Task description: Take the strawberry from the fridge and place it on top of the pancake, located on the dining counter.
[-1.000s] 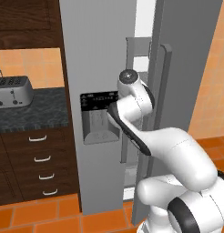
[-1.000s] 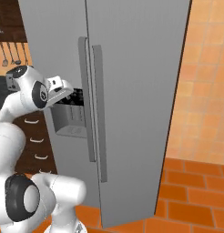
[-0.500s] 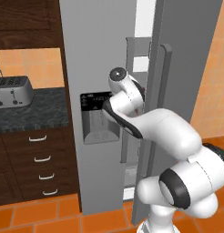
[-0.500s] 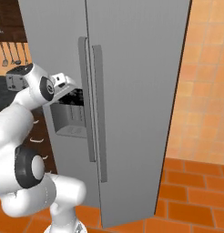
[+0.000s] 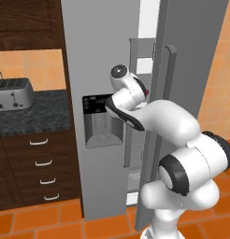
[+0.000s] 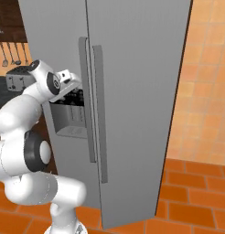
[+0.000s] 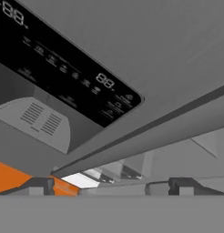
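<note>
Swinging closer to the fridge [image 5: 103,56] since a second ago — gripper [image 7: 111,185] spread wide, holding nothing, nearing the door gap. Still reaching in; strawberry somewhere inside, whereabouts impossible to tell.

I see my arm [image 5: 168,126] raised before the fridge [image 5: 107,56], its right door ajar; a toaster [image 5: 13,93] sits on the dark bench [image 5: 32,116] at nine o'clock.

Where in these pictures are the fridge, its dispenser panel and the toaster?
fridge [image 6: 137,68]: right base view, flat front of the right door.
dispenser panel [image 7: 63,73]: hand view, black display strip.
toaster [image 5: 14,92]: left base view, its silver side.
</note>
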You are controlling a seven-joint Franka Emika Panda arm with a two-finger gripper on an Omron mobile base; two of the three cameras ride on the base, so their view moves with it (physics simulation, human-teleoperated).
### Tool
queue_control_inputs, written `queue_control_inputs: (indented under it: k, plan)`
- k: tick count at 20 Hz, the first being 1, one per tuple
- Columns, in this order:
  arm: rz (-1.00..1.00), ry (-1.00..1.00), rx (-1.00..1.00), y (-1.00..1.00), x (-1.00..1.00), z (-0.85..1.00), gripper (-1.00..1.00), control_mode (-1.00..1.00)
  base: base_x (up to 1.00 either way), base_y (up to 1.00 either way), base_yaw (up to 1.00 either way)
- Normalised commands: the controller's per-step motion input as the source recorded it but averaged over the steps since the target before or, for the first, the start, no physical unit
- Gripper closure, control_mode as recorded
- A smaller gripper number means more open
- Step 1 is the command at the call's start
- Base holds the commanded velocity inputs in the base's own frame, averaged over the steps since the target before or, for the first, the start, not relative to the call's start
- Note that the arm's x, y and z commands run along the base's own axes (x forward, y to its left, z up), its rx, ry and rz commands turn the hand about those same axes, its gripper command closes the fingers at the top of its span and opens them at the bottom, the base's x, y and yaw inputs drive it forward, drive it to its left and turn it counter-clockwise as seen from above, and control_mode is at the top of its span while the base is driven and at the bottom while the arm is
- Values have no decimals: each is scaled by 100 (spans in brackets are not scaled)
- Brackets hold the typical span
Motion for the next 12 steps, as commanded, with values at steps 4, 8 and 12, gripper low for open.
queue_control_inputs:
  k: [4,8,12]
  plan:
    - [0,0,0,-11,-7,0,-100,-100,0,0,0]
    - [0,0,-2,-6,5,0,-100,-100,0,0,0]
    - [0,0,-1,-18,9,0,-100,-100,0,0,0]
